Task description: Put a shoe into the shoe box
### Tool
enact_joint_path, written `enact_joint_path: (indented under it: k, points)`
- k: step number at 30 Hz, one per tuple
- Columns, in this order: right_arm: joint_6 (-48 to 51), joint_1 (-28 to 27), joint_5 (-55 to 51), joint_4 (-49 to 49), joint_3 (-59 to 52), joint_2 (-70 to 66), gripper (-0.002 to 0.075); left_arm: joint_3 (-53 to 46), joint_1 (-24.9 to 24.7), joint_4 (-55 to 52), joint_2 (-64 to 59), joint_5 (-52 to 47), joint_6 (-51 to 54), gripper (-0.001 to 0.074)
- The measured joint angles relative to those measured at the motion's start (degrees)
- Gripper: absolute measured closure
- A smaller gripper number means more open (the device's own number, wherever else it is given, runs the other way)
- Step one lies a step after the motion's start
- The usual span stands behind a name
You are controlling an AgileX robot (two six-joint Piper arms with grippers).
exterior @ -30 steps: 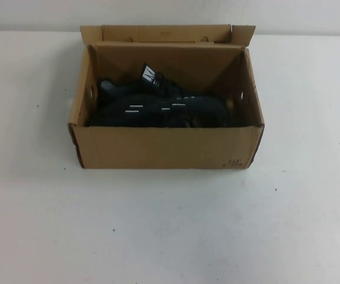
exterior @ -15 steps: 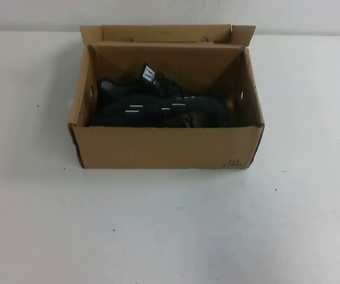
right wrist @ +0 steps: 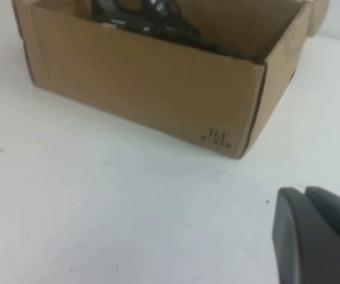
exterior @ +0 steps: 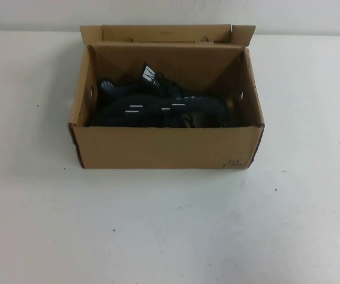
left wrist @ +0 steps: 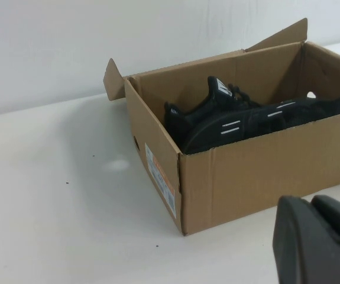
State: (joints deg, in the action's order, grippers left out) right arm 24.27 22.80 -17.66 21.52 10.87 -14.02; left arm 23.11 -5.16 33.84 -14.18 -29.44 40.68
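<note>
**Shoe boxed, both arms clear of the carton**

Our left gripper sits closed and empty at the near edge of the table, off the left end of the shoe box; only its dark fingertips show in its own wrist view. Our right gripper is likewise shut on nothing, low over the bare table on the box's front-right side. Neither arm reaches into the high view, the left holding still and the right still moving down, so that nothing hangs over the open carton.

Inside the box lies the shoe, the black sneaker with short white dashes on its side, stretched lengthwise along the front wall. Just behind it sits its twin sneaker, the white-striped tongue tab standing upright. The pair lie side by side and touching, a fit the box's length allows. The flap lid is folded back at the far side, leaving the top open.

We judge the task essentially complete: the shoe rests fully within the walls, and no grip remains.
</note>
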Motion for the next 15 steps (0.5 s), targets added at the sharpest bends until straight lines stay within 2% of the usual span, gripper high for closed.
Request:
enact_joint_path:
  k: [15]
  points:
    - [0.0,0.0,-3.9,0.0,0.0,0.0,0.0743,0.0,0.0,-1.2,1.5,0.0,0.0,0.0736]
